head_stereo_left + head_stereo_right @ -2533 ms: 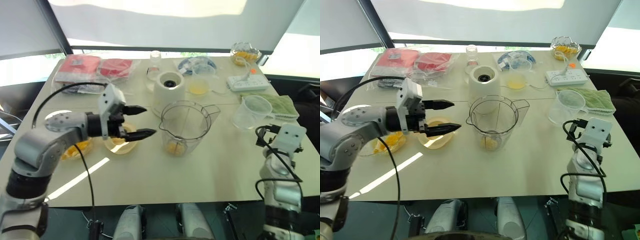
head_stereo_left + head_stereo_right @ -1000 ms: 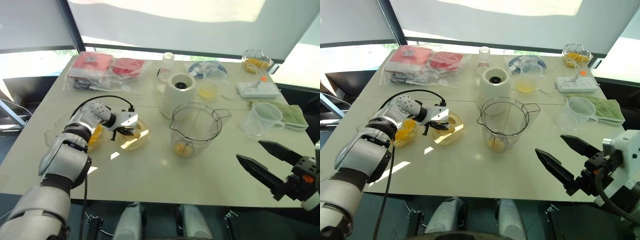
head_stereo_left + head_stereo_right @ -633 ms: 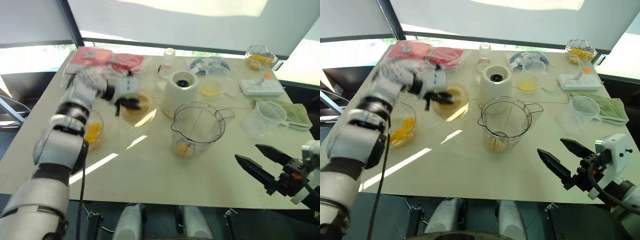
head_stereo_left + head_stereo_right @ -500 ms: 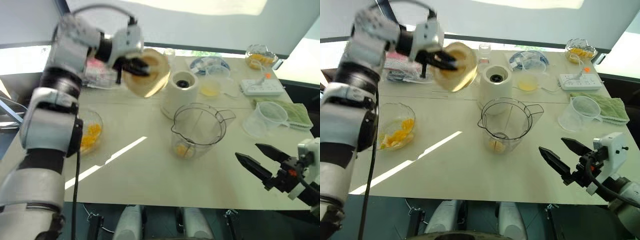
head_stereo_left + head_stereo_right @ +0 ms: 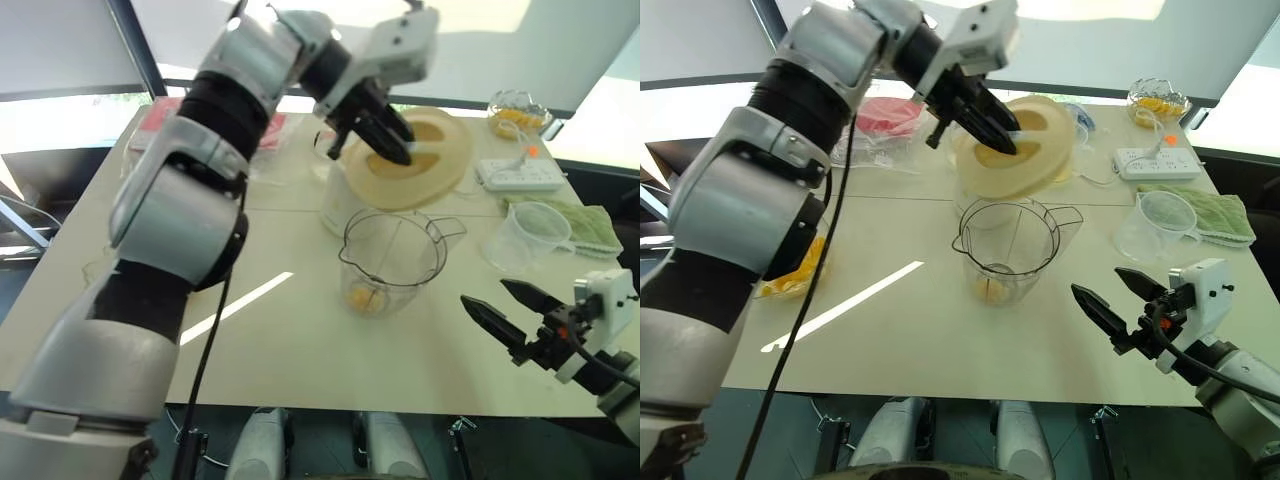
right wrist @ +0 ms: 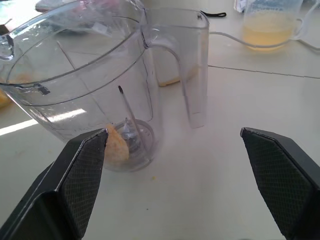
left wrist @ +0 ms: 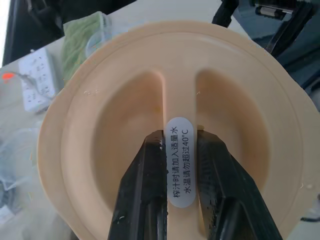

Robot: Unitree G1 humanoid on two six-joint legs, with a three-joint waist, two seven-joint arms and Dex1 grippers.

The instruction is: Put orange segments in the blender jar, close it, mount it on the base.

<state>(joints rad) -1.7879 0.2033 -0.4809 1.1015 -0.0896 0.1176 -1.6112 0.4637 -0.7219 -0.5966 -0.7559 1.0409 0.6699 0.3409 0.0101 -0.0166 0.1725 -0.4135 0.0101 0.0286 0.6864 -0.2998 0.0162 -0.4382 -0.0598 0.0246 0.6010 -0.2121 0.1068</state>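
Some orange segments (image 6: 116,146) already lie at the bottom of the jar (image 5: 391,262), which stands upright on the table (image 5: 300,340), mouth up, handle towards and spout away from the right gripper (image 5: 1118,303). That gripper waits beside it with fingers spread wide, holding nothing. The left gripper (image 5: 392,140) is clamped on the centre rib of the cream lid (image 5: 420,160), tilted on edge above the jar. Closing looks next; the base (image 5: 338,200) behind the jar is bare.
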